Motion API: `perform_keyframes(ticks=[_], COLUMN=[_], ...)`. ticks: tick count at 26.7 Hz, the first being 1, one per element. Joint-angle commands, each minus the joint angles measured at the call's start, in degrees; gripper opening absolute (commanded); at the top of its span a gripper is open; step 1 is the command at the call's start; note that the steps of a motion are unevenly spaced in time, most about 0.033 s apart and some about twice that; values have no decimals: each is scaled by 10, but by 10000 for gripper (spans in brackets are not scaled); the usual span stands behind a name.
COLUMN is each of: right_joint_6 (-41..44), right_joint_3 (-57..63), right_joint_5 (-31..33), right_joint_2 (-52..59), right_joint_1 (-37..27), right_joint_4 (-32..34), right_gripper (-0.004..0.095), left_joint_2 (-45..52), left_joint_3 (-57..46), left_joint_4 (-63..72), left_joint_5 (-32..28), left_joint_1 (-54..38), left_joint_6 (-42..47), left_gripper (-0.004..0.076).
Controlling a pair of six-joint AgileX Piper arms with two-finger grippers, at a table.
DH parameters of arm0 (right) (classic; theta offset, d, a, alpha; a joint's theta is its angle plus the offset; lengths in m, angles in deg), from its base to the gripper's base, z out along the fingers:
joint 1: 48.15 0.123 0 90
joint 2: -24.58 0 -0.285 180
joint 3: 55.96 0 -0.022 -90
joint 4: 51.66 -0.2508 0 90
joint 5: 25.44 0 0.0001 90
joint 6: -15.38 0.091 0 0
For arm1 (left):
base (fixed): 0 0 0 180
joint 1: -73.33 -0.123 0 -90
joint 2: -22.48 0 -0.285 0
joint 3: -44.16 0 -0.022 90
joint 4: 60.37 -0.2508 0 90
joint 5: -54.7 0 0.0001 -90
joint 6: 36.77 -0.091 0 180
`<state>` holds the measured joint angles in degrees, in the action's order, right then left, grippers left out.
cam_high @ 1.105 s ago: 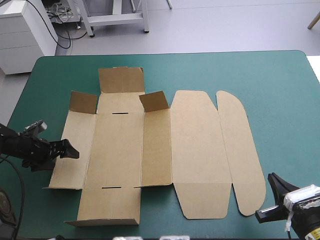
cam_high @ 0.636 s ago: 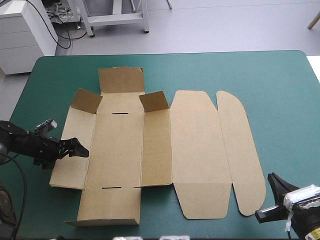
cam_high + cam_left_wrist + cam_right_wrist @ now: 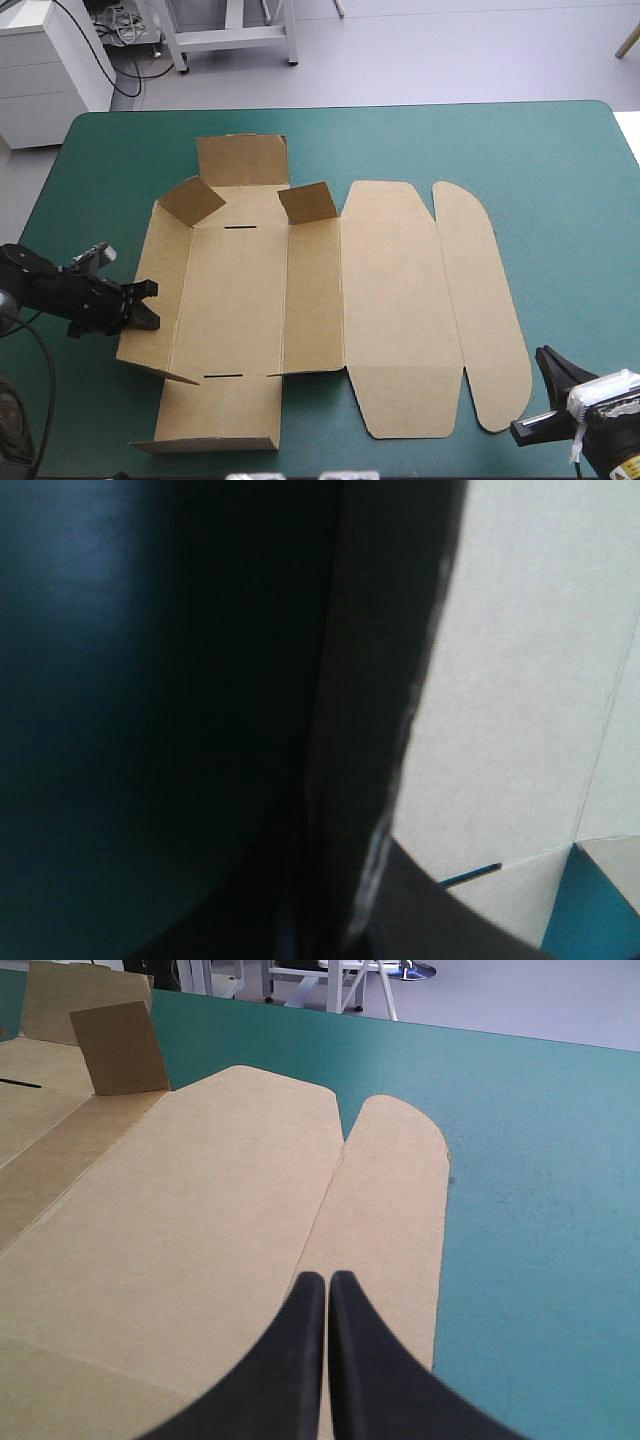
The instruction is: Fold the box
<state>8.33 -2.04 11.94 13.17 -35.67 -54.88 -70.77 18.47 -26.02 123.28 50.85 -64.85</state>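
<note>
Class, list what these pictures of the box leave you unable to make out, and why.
- Left wrist view: dark blur at left and centre, the box too close to the camera.
- High view: whether the left gripper grips or merely pushes the raised left wall, too small to tell.
- Right wrist view: the box's left half, cut off by the edge.

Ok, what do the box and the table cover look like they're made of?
The box: brown cardboard, matte, judging by its scored creases, cut slots and flaps that stand up stiffly; whether corrugated can't be told. The teal-green cover: smooth with a soft sheen and faint scuffs, perhaps vinyl or a rubbery mat; fabric seems unlikely.
</note>
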Motion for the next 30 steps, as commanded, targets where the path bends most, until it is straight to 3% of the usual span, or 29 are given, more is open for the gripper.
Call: perform_keyframes(ticks=[1,7,26,30], right_joint_6=[-2,-2,-2,-2], right_joint_3=[-13,-7,-7,-7], right_joint_5=[-42,-46,-46,-46], right_joint_2=[-7,-7,-7,-7], right_joint_1=[-2,-2,-2,-2], right_joint_4=[-1,-1,-1,-1], right_gripper=[-2,-2,-2,-2], left_joint_2=[21,21,1,-26], left_joint_3=[10,15,310,349], left_joint_4=[21,15,-363,-451], left_joint_5=[49,49,43,19], left_joint_1=[4,50,329,383], left_joint_6=[7,5,32,14], left_gripper=[-8,-8,-8,-8])
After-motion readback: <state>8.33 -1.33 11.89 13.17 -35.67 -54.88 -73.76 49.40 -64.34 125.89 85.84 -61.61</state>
